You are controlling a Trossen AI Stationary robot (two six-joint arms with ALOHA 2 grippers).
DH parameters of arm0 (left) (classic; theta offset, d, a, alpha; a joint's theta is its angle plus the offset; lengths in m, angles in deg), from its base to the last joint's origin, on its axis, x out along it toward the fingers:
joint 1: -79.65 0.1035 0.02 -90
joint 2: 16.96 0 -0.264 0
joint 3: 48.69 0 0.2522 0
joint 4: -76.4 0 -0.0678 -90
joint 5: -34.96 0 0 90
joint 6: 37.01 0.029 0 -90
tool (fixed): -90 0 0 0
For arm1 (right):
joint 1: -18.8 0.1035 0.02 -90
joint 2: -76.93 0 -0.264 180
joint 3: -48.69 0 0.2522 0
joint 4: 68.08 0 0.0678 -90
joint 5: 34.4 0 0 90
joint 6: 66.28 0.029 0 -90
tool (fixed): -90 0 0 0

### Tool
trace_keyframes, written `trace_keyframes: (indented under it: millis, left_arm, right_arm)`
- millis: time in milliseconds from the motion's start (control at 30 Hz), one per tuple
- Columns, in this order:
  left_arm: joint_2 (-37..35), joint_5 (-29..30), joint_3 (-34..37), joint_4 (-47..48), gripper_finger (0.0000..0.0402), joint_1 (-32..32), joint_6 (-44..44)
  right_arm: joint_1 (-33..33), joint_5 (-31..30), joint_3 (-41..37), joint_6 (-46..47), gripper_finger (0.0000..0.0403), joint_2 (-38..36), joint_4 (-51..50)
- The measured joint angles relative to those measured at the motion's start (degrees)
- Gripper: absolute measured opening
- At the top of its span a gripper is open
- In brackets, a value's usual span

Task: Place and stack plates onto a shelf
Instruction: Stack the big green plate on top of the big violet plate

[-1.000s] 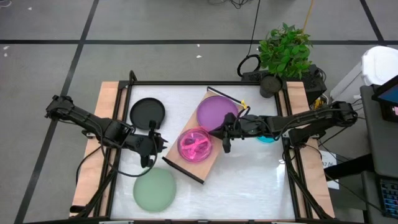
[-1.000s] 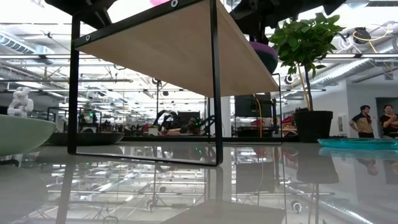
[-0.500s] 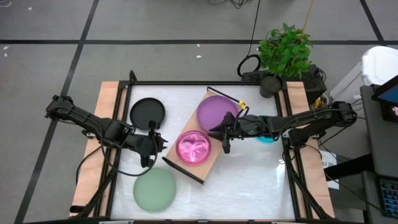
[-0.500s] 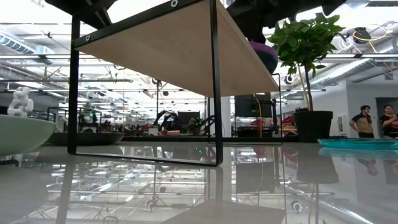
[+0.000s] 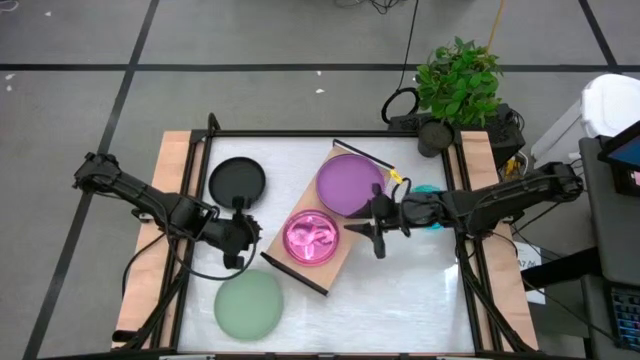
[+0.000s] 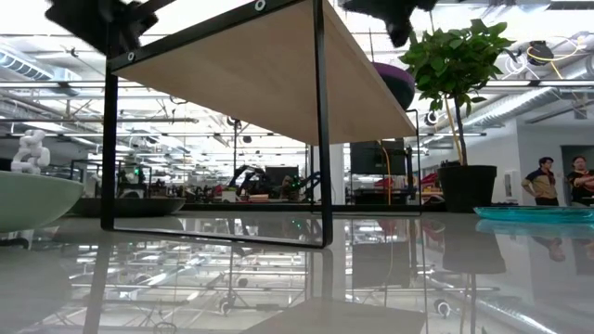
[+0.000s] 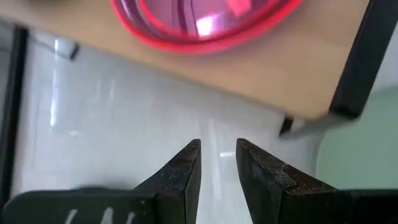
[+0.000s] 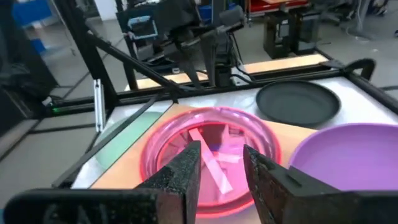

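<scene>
The light-wood shelf (image 5: 345,255) stands slantwise mid-table on black rails (image 6: 320,121). A purple plate (image 5: 350,182) sits on its far end and a pink plate (image 5: 313,238) on its near half, both flat on their bases. The black plate (image 5: 237,180) and pale green plate (image 5: 248,305) rest on the table to the left. The cyan plate (image 5: 430,192) lies to the right, half hidden by the right arm. My right gripper (image 5: 375,228) is open, its fingertips over the shelf's right edge, facing the pink plate (image 8: 211,155). My left gripper (image 5: 255,230) is open, left of the shelf.
A potted plant (image 5: 455,85) stands beyond the table's far right corner. The table frame's black bars (image 5: 465,290) run along the sides. White table surface (image 5: 400,300) lies bare near the front right. People (image 6: 557,181) stand far off in the room.
My right gripper has opened and drawn back a little from the pink plate, its fingertips still over the shelf's right edge. The pink plate, tilted before, now lies flat on the shelf. The left arm has kept about still.
</scene>
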Motion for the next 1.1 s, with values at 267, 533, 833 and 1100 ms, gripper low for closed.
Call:
trace_keyframes:
  millis: [267, 533, 833, 1100]
  left_arm:
    - [0.0, -5.2, 4.8, 2.8, 0.0108, -4.5, -15.1]
    - [0.0, -10.8, 9.5, 1.8, 0.0108, -12.8, -33.1]
    - [0.0, -12.8, 15.4, -6.3, 0.0108, -21.1, -49.7]
    - [0.1, -13.0, 18.1, -10.4, 0.0113, -25.7, -60.1]
  right_arm:
    - [6.0, -6.7, 0.0, -3.8, 0.0105, -4.5, -6.4]
    - [11.3, -8.3, 0.0, -8.5, 0.0105, -5.2, -8.7]
    - [12.8, -8.3, 0.0, -10.6, 0.0105, -6.2, -8.8]
    - [12.7, -10.2, 0.0, -13.8, 0.0105, -7.7, -8.8]
